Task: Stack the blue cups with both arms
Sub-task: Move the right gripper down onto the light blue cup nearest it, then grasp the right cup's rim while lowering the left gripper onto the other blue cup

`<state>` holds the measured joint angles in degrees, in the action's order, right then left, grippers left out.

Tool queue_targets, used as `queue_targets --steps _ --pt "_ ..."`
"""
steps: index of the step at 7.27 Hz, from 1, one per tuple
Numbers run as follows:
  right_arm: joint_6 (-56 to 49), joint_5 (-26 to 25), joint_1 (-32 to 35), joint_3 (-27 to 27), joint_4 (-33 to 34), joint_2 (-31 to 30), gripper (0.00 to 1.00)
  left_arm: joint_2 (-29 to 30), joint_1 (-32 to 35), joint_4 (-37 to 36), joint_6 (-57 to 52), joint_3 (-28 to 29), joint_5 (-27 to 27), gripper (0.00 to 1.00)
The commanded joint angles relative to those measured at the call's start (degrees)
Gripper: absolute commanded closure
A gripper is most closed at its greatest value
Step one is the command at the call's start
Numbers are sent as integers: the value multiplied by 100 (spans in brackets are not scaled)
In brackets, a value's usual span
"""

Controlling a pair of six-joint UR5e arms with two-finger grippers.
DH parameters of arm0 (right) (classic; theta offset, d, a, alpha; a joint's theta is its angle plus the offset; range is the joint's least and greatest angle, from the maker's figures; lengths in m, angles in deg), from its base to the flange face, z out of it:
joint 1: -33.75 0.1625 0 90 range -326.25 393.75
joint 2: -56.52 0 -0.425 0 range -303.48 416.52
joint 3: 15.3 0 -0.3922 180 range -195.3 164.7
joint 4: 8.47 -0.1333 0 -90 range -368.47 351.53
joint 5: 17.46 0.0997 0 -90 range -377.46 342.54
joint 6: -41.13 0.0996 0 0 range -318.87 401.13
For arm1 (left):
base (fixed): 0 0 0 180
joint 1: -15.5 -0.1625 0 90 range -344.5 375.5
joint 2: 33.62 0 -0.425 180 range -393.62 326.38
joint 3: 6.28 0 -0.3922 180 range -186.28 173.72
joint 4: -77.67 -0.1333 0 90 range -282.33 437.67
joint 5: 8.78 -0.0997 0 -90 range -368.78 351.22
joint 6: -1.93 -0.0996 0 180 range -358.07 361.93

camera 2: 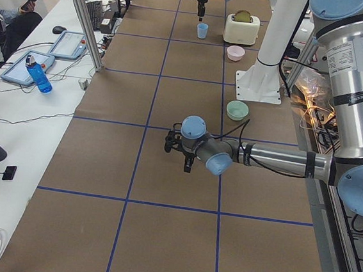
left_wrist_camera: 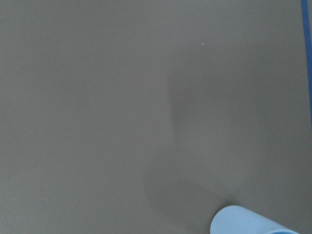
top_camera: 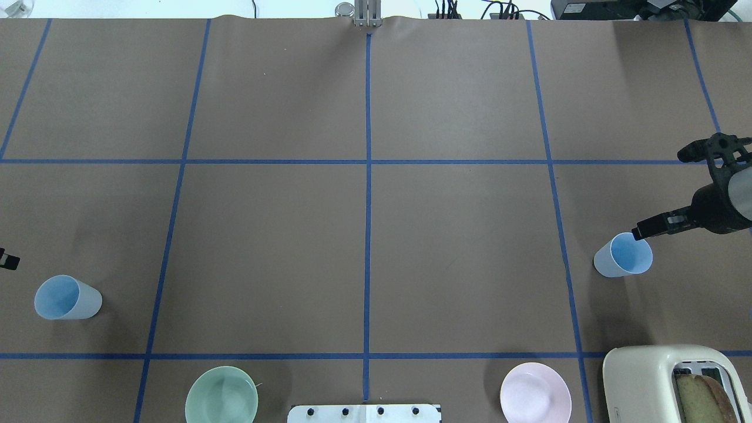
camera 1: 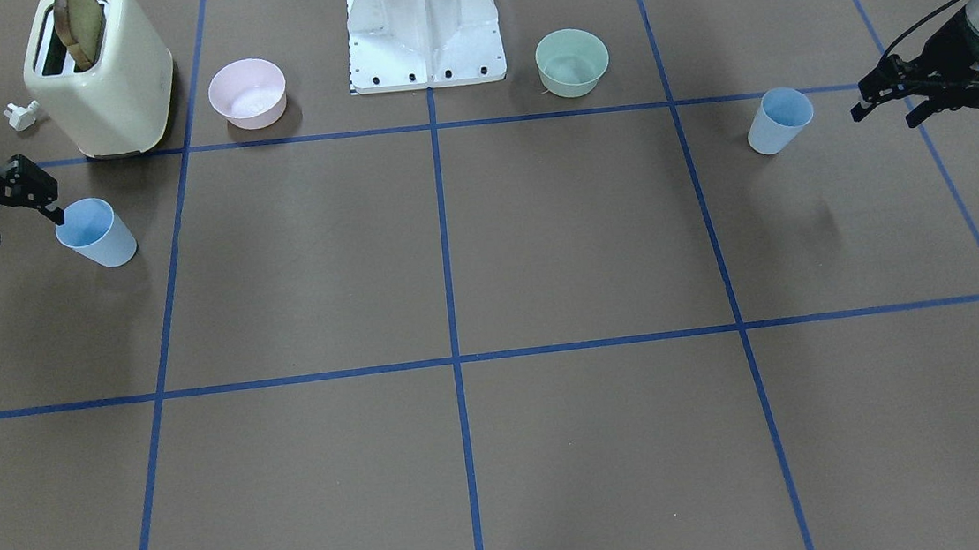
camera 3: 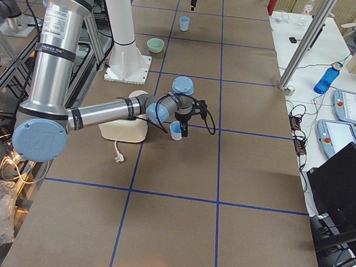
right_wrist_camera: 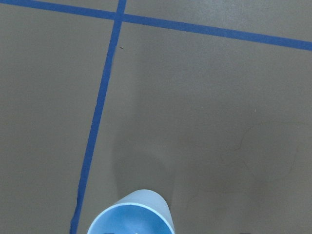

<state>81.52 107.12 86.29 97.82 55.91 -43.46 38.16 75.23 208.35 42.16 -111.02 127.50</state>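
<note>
Two pale blue cups stand upright on the brown table. One cup [camera 1: 780, 119] [top_camera: 67, 298] is on my left side, and its rim shows at the bottom of the left wrist view [left_wrist_camera: 253, 223]. My left gripper [camera 1: 883, 116] is open and empty, hovering a little outboard of that cup. The other cup [camera 1: 96, 231] [top_camera: 624, 255] is on my right side and shows at the bottom of the right wrist view [right_wrist_camera: 130, 217]. My right gripper [camera 1: 24, 227] [top_camera: 661, 192] is open and empty. One of its fingertips [top_camera: 641, 230] is right by that cup's rim, and the cup is not between the fingers.
A cream toaster [camera 1: 100, 79] holding a slice of bread stands near the right-side cup, with a small white plug [camera 1: 22, 114] beside it. A pink bowl [camera 1: 248, 92] and a mint-green bowl [camera 1: 572, 61] flank the white base stand [camera 1: 423, 24].
</note>
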Motion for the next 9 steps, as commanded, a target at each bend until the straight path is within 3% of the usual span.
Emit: queue_targets --steps 1,6,7,9 --pt "39 -39 -76 -9 -48 5 10 -76 -425 308 283 -3 -258 3" --pt "39 -74 -138 -18 -48 14 9 -85 -857 511 337 -11 -259 4" --pt "39 -66 -138 -9 -48 14 9 -76 -919 511 337 -11 -251 8" --pt "39 -66 -138 -9 -48 14 9 -41 -1051 511 381 -3 -259 30"
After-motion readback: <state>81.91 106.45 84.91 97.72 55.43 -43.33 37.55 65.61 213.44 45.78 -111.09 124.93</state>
